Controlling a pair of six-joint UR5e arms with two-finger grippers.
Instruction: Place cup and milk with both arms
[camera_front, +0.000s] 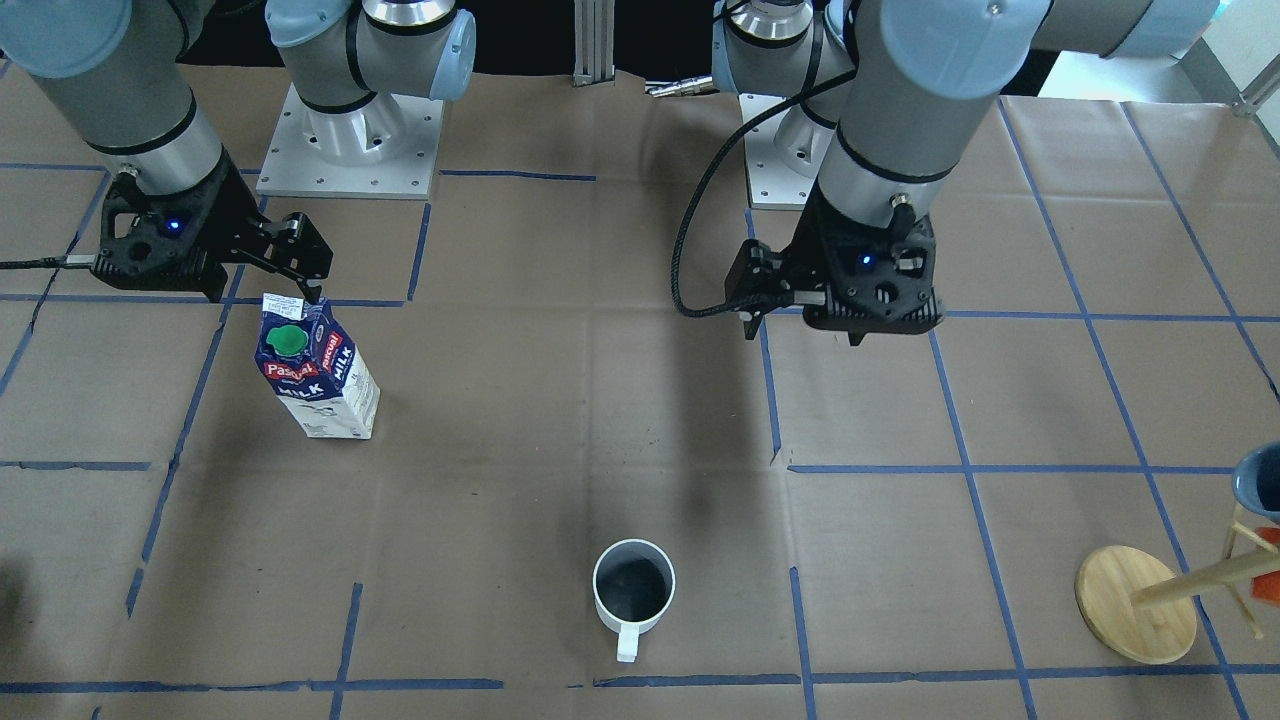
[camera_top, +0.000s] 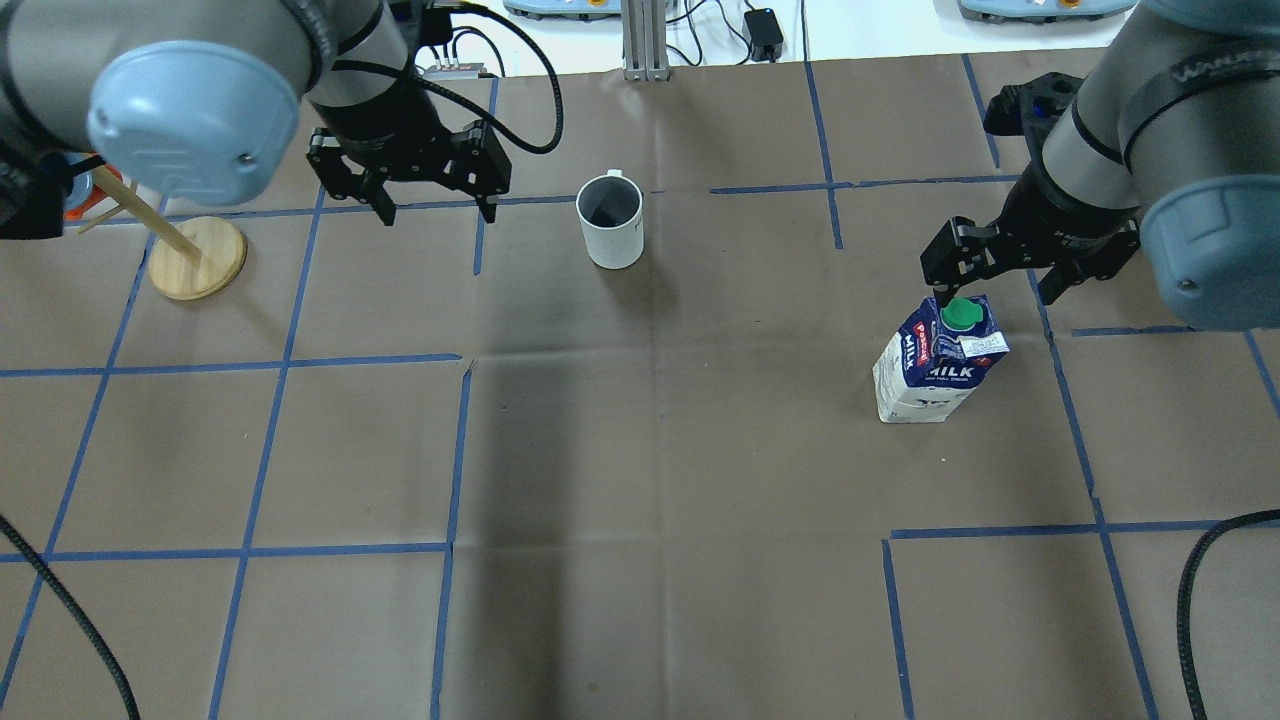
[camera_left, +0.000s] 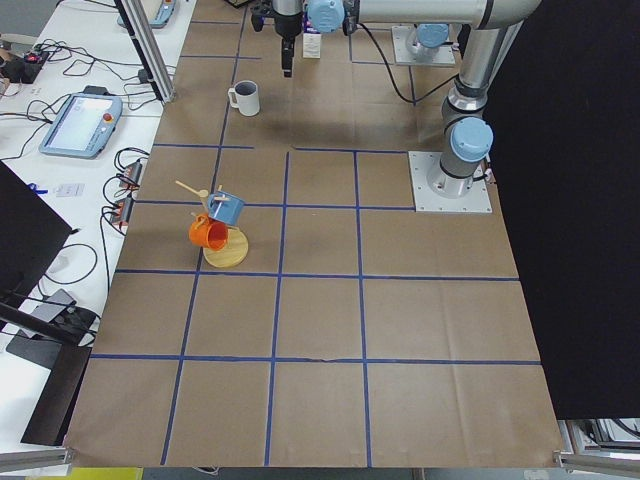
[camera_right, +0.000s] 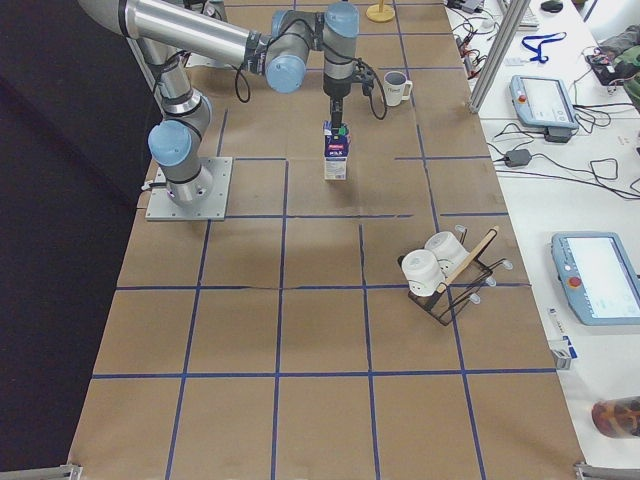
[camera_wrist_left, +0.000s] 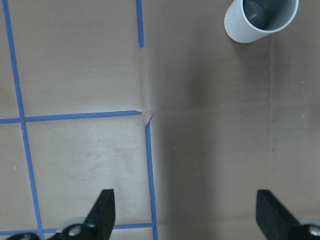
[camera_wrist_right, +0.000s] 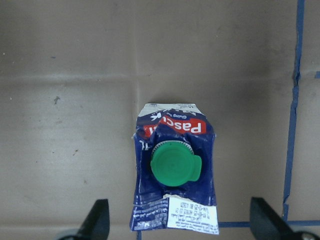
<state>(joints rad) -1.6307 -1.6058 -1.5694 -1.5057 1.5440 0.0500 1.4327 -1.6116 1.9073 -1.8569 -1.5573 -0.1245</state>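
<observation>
The milk carton (camera_front: 322, 378) stands upright on the brown paper, with a blue top and a green cap (camera_wrist_right: 174, 165). It also shows in the overhead view (camera_top: 938, 362). My right gripper (camera_top: 995, 288) is open and hovers just over the carton's top, one finger on each side in the right wrist view (camera_wrist_right: 180, 222). The white cup (camera_top: 611, 222) stands upright and empty, with its handle toward the far edge (camera_front: 633, 592). My left gripper (camera_top: 432, 198) is open and empty, above the table to the cup's left. The cup sits at the top right of the left wrist view (camera_wrist_left: 260, 20).
A wooden mug tree (camera_top: 197, 257) with a blue and an orange mug (camera_left: 208, 232) stands to the left of my left gripper. A rack with white cups (camera_right: 440, 272) stands far to my right. An aluminium post (camera_top: 640, 40) rises at the table's far edge.
</observation>
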